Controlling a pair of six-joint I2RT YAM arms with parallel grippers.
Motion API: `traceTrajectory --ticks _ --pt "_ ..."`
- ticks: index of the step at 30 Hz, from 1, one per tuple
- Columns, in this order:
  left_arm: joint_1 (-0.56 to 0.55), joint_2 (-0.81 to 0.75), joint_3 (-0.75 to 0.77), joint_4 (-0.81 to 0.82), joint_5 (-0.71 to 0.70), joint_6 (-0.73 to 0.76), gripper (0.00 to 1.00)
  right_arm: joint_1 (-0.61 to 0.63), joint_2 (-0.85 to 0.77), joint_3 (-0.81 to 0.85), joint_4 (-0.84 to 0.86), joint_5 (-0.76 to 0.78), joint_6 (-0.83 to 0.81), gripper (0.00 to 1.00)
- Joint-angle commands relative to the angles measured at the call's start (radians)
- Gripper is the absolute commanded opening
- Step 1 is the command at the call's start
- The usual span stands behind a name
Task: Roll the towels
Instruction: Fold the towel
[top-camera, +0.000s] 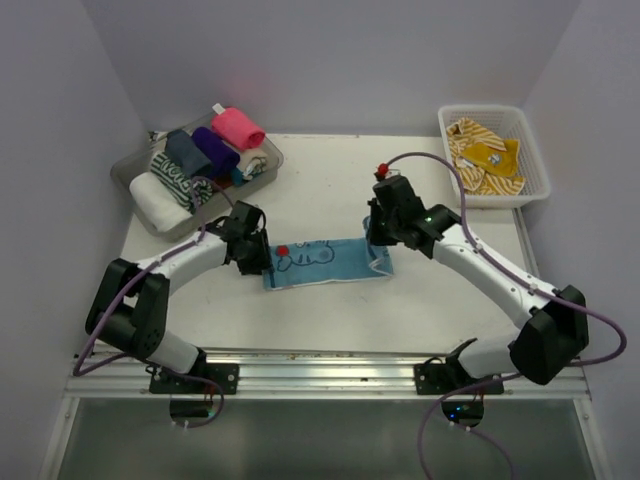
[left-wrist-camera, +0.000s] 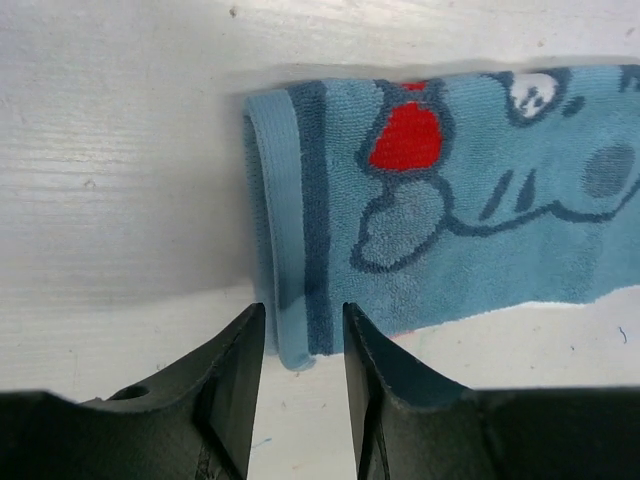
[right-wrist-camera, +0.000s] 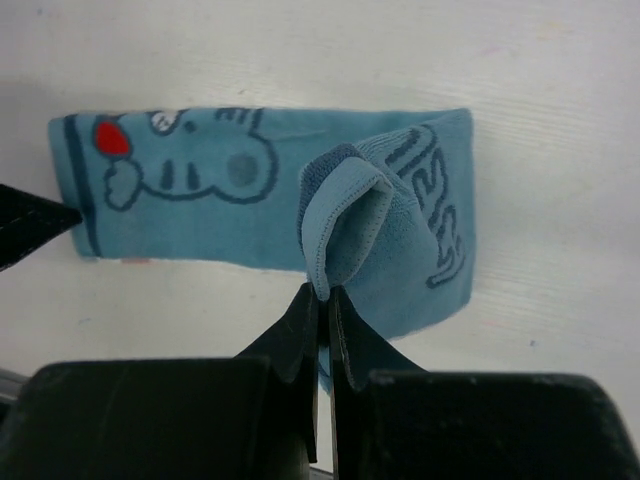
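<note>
Light blue terry towel (top-camera: 325, 262) with dark cartoon outlines and a red patch, folded into a long strip, flat on the white table (top-camera: 320, 320) between the two pincers.

Right pincer (right-wrist-camera: 322, 300): jaws closed tight on the towel's hemmed corner. That corner is lifted and doubled back over the strip, forming a small loop of cloth just ahead of the fingertips. The rest of the strip runs away from this pincer toward the other arm.

Left pincer (left-wrist-camera: 303, 325): jaws part-way apart, a narrow gap, straddling the pale hem at the towel's opposite end. Hem and dark border stripe lie directly between the fingertips (left-wrist-camera: 250, 335). Cannot tell whether the pads press the cloth. This end lies flat, not raised.

Background, top view:
- clear plastic tray (top-camera: 128, 172) beyond the left pincer, holding several rolled towels, among them a hot pink rolled towel (top-camera: 238, 128) at its far end
- white plastic lattice basket (top-camera: 540, 170) beyond the right pincer, well apart from it, with a mustard-yellow striped towel (top-camera: 485, 155) bunched inside
</note>
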Motion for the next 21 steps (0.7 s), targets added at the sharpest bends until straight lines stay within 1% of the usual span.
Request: traceTrajectory --ticks 1,2,5,6,7,9,11,15,16,19,21 --pt "0.013 -0.07 0.048 -0.043 0.007 0.049 0.41 0.102 0.082 0.089 -0.005 0.035 0.082 0.0" --pt "0.019 -0.07 0.045 -0.044 0.01 0.061 0.41 0.152 0.122 0.118 0.009 0.039 0.1 0.0" --pt "0.05 -0.05 0.003 -0.017 0.034 0.09 0.37 0.232 0.21 0.169 0.034 0.045 0.121 0.0" --pt "0.064 -0.042 -0.017 0.027 0.045 0.095 0.34 0.249 0.231 0.199 0.041 0.044 0.121 0.0" --pt "0.093 -0.017 -0.031 0.04 0.087 0.101 0.32 0.265 0.251 0.215 0.047 0.041 0.122 0.0" --pt "0.125 0.017 -0.045 0.061 0.105 0.113 0.29 0.308 0.316 0.273 0.05 0.041 0.122 0.0" --pt "0.127 0.03 -0.042 0.071 0.109 0.112 0.27 0.341 0.358 0.319 0.061 0.033 0.127 0.0" --pt "0.13 0.042 -0.03 0.072 0.108 0.101 0.18 0.371 0.474 0.393 0.078 0.013 0.141 0.0" --pt "0.13 0.045 -0.025 0.071 0.108 0.099 0.17 0.374 0.491 0.406 0.08 0.012 0.144 0.0" --pt "0.136 0.066 -0.018 0.067 0.108 0.096 0.08 0.381 0.56 0.457 0.084 0.004 0.156 0.0" --pt "0.136 0.074 -0.019 0.071 0.108 0.095 0.06 0.384 0.585 0.489 0.084 0.001 0.16 0.0"
